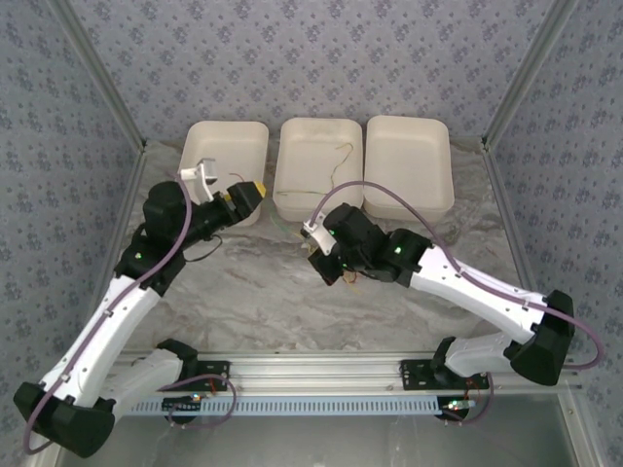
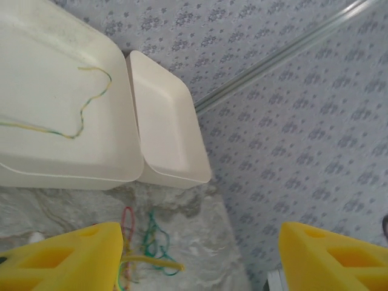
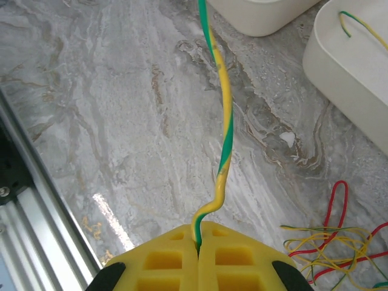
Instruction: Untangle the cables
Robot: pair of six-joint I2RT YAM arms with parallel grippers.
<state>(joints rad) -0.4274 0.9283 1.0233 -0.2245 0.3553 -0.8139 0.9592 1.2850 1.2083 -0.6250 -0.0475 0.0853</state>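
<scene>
My right gripper [image 3: 198, 242] is shut on a yellow-green striped cable [image 3: 224, 121] that runs up and away from its fingertips toward the trays. A loose tangle of red and yellow cables [image 3: 327, 242] lies on the table just to its right. In the top view the right gripper [image 1: 328, 267] hangs well above the table in front of the middle tray [image 1: 292, 136]. My left gripper [image 2: 200, 257] is open, its yellow fingers [image 2: 66, 257] wide apart above red and green cables [image 2: 148, 239]. A yellow cable end pokes out beside its left finger. Another yellow-green cable [image 2: 82, 115] lies inside the middle tray [image 2: 36, 54].
Three white trays stand in a row at the back: left tray [image 1: 226, 146], middle, right tray [image 1: 409, 161]. Patterned walls close in the sides and back. An aluminium rail [image 1: 311, 368] runs along the near table edge. The marbled table surface [image 1: 263, 302] lies between the arms.
</scene>
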